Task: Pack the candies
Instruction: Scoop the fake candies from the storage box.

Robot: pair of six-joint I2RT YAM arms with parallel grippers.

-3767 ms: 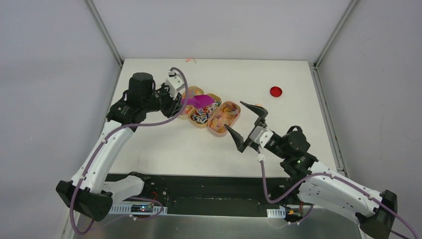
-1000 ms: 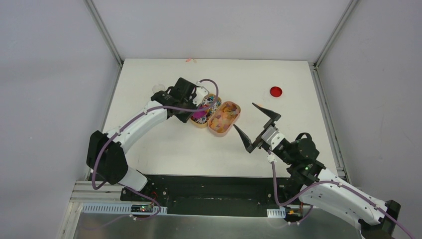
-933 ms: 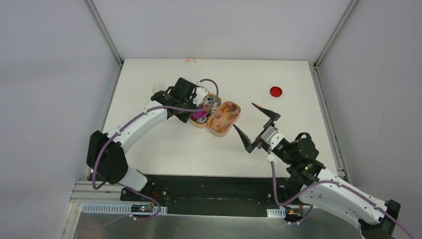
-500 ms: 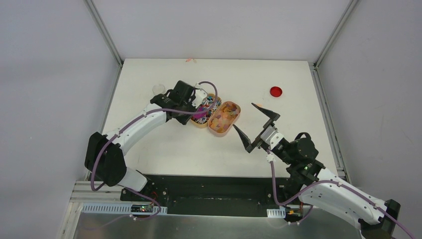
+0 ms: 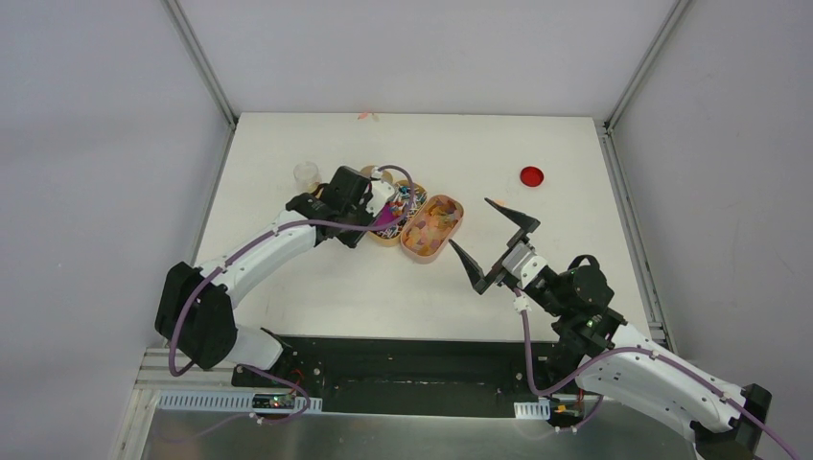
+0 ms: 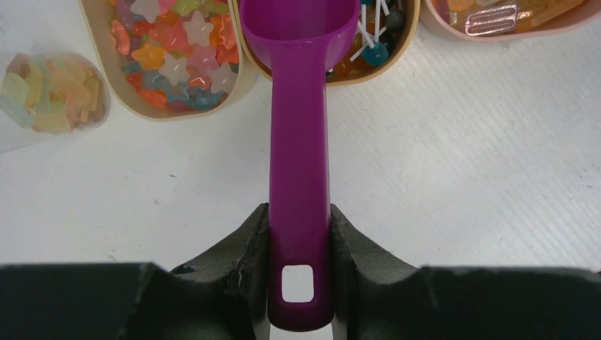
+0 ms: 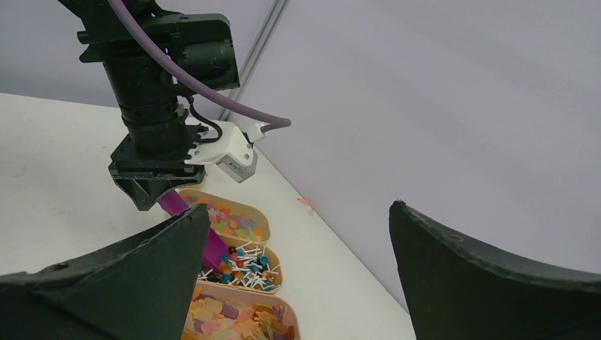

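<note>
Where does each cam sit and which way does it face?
Top external: above and behind the bases, looking down on the table; both arms show.
Left wrist: on the left arm, looking down past the left gripper, shut on the scoop, at trays.
Right wrist: on the right arm, looking low across the table at the left arm and trays; open right gripper frames it.
Shared: all see scoop and candies.

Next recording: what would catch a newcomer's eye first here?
The magenta scoop stands out, clamped in the left gripper, its bowl over the middle of three oval trays of bright candies at mid-table. The right gripper hangs wide open just right of the trays, and a red disc lies farther back on the right.
</note>
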